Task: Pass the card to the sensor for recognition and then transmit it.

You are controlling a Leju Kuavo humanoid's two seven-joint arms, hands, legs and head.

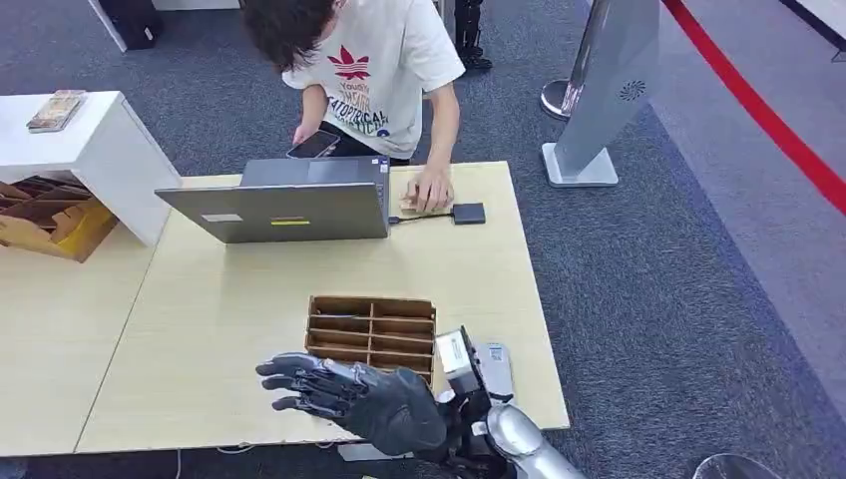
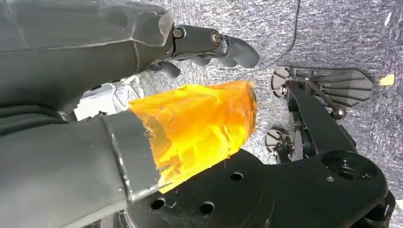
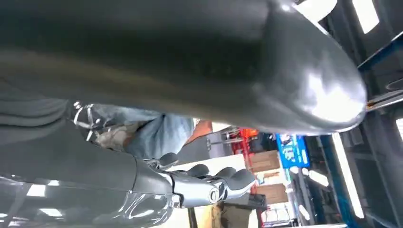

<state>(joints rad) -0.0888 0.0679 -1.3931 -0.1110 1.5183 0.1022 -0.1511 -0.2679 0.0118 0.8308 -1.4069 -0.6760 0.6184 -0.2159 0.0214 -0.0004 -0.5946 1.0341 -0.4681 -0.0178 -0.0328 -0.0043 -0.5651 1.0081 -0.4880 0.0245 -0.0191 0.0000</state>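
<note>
My right hand (image 1: 344,391) hovers high over the near edge of the pale table (image 1: 219,329), just in front of a brown cardboard divider box (image 1: 371,329). Its dark fingers (image 3: 223,179) reach out toward my left, apart, with nothing between them. A small black sensor box (image 1: 469,213) lies at the table's far side, wired to a grey laptop (image 1: 289,205). A person's hand (image 1: 431,190) rests on a pale flat thing beside the sensor. My left hand (image 2: 190,85) hangs over the carpet, its orange-taped thumb (image 2: 199,121) apart from the fingers, holding nothing. I cannot make out a card.
A person in a white shirt (image 1: 374,60) leans over the far table edge, holding a phone (image 1: 314,146). A white cabinet (image 1: 90,150) and cardboard boxes (image 1: 45,220) stand at the left. A grey stand (image 1: 609,90) rises at the far right. A flat grey item (image 1: 496,361) lies by my right wrist.
</note>
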